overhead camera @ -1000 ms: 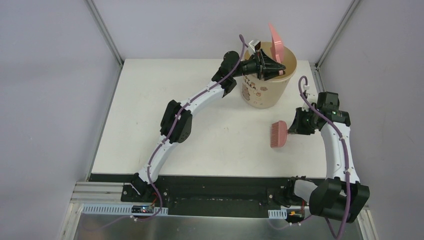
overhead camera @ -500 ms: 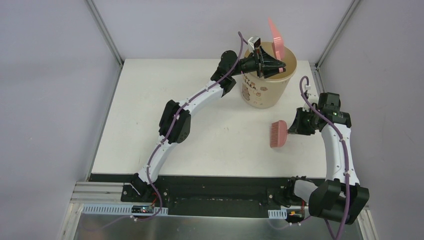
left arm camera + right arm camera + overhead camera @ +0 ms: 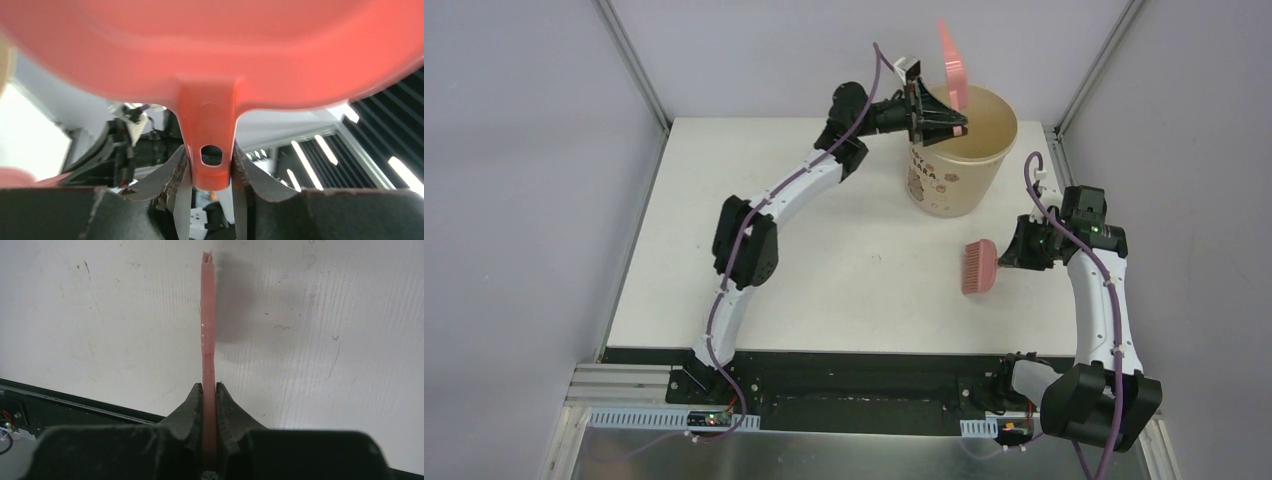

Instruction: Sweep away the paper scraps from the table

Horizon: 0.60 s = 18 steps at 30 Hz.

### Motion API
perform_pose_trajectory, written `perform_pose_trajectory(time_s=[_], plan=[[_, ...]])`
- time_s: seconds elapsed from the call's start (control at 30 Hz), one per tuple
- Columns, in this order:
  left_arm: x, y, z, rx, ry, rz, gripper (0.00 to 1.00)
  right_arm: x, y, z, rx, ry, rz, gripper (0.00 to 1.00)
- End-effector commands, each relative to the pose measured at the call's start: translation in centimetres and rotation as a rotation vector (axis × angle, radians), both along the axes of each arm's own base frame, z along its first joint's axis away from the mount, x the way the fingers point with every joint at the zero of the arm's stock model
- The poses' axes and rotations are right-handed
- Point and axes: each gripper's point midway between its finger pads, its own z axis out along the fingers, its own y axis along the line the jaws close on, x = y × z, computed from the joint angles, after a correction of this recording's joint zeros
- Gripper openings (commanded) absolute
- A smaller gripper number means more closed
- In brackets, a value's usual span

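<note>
While L gripper (image 3: 210, 167) pinches pink dustpan (image 3: 951, 62) by its handle at bucket (image 3: 944, 180) rim, R gripper (image 3: 210, 392) clamps pink brush (image 3: 980, 267), w/ table (image 3: 844, 270) beneath bristles.

Left wrist view: the pink plastic dustpan (image 3: 215, 55) was blurred and cut off by the top edge. From above we could not make out what lay inside the tan paper bucket (image 3: 949, 180). The pink hand brush (image 3: 208, 325) had its handle end hidden inside the right gripper (image 3: 209, 389).
</note>
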Motion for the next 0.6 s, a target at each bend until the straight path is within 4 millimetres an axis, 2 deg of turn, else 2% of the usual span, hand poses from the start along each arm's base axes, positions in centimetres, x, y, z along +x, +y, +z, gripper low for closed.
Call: perform_pose_trajectory(time_s=[0.0,0.07,0.13,0.3,0.4,0.5,0.57], plan=[[-4.6,6.4,6.6,0.073,-0.315,0.062,0.0,0.8,0.2,1.9,0.013,-0.094,0.016,0.0],[-5.2,7.3,3.7,0.269,-0.365,0.112,0.0,1.0,0.6,2.6,0.038,-0.108,0.03,0.0],[-5.3,9.2,0.6,0.479,-0.423,0.195,0.0,1.1,1.3,3.1,0.074,-0.115,0.047,0.0],[-6.5,16.5,-8.0,1.024,-0.491,0.276,0.0,0.7,2.7,3.7,0.144,-0.104,0.131,0.0],[-9.1,21.1,-13.4,1.344,-0.49,0.199,0.0,0.2,2.9,3.6,0.145,-0.102,0.178,0.0],[-12.4,24.2,-17.9,1.498,-0.421,0.078,0.0,0.2,3.5,3.6,0.179,-0.109,0.211,0.0],[-14.2,25.7,-20.1,1.569,-0.407,0.032,0.0,0.1,4.4,3.9,0.235,-0.109,0.249,0.0]])
